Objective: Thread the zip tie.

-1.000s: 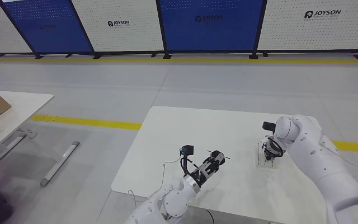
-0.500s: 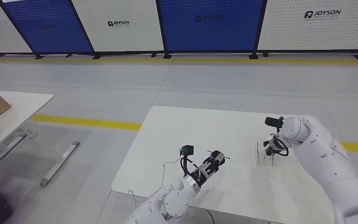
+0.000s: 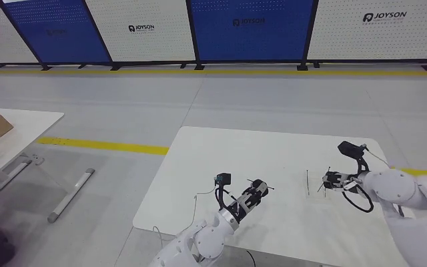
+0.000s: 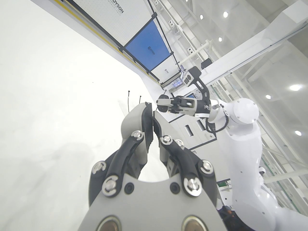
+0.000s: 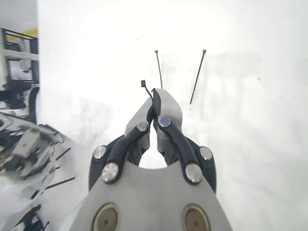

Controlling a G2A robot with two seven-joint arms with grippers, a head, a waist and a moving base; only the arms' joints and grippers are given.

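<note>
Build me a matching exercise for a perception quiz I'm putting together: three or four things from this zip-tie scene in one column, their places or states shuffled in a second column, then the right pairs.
Things
A. right tool
B. left tool
C. held zip tie
D. two loose zip ties

Places or states
1. standing upright in a clear holder on the white table
2. shut, over the table's near part
3. shut on a zip tie
4. head end sticking out of a closed grip

Pairs: A-3, B-2, C-4, D-1
</note>
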